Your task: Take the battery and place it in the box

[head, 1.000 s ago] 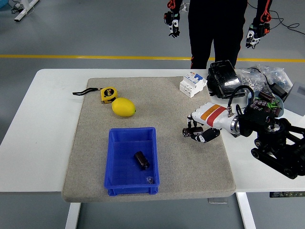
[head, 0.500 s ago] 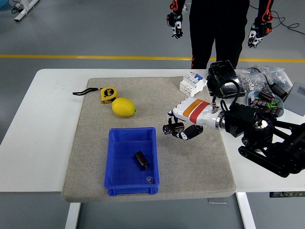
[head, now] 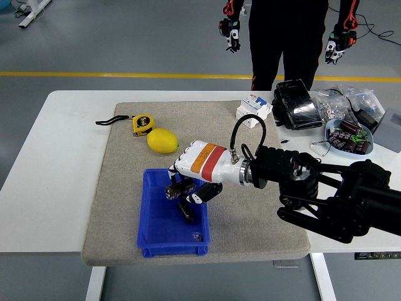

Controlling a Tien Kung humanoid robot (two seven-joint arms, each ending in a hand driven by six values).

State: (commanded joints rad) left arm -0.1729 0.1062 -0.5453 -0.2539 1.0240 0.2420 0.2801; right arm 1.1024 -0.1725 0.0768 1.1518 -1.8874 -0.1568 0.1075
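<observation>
My right hand (head: 185, 190), white with an orange band, hangs over the blue box (head: 153, 233) on the grey mat. Its fingers are curled around a dark cylindrical battery (head: 173, 190) just above the box's upper half. A second dark battery (head: 187, 215) lies inside the box, partly hidden behind my fingers. The black right arm reaches in from the right edge across the mat. My left arm is out of sight.
A lemon (head: 162, 140) and a yellow tape measure (head: 142, 124) lie behind the box. At the back right are a white circuit breaker (head: 252, 110), a black device (head: 293, 104) and a bowl of batteries (head: 349, 135). A person stands at the far side, gloved hands hanging.
My right hand has carried the battery leftwards from the mat's right edge to above the blue box. The person's hands barely moved.
</observation>
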